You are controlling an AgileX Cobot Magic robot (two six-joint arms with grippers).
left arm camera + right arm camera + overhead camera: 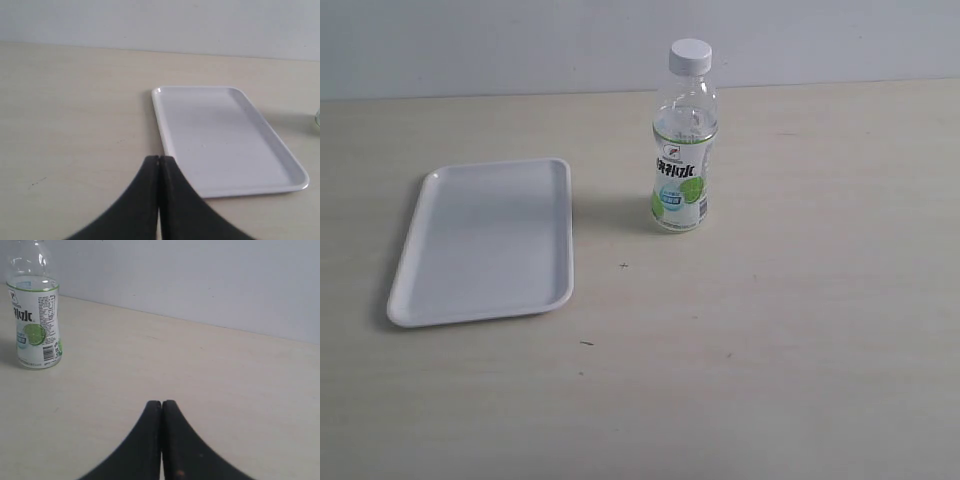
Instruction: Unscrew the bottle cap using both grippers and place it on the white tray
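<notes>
Two black hands sit closest to the lenses: the left hand point(159, 159) and the right hand point(161, 403), each with jaws pressed together on nothing, both well apart from the bottle point(682, 170). One bottle stands upright on the surface point(770, 350), its one white cap point(691, 55) sitting on its neck. One tray point(480, 240) lies flat near the bottle, not touching it, on its left in the exterior view.

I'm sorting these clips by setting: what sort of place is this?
Probably a lab test bench, not a kitchen: a plain pale table against a blank wall, with a capped bottle and a white tray set out.
</notes>
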